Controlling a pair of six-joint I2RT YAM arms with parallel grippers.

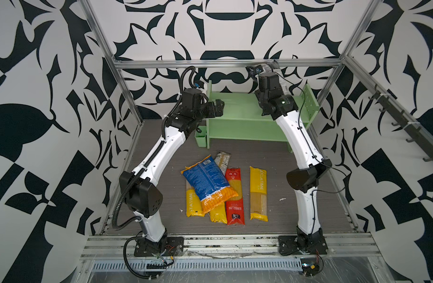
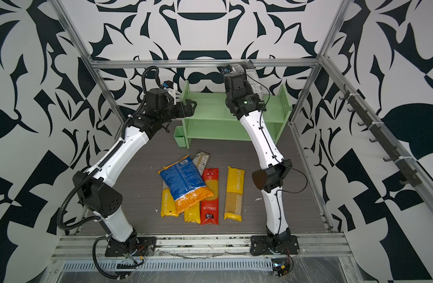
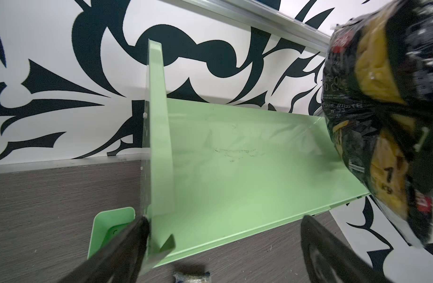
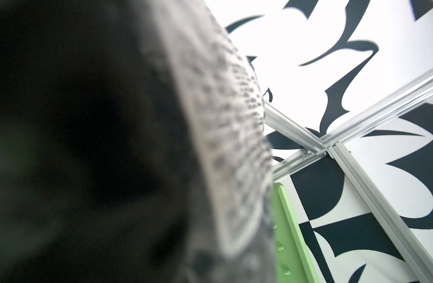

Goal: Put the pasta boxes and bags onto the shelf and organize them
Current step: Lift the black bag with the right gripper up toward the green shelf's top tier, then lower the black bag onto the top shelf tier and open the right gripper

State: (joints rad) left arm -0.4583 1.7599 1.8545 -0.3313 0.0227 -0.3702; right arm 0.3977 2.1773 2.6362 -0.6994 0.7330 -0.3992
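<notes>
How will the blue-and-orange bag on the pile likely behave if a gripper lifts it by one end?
Probably floppy: the blue-and-orange bag drapes unevenly over the leftmost yellow pack and red pack, so it should sag. Its glossy film may slip in a pinch. Its ribbed, bulging orange end suggests loose contents that could shift.

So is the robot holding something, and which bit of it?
Yes: the right arm holds the black bag above the shelf. Its fingers are hidden, so the exact bit can't be told. The left gripper is open, empty.
</notes>
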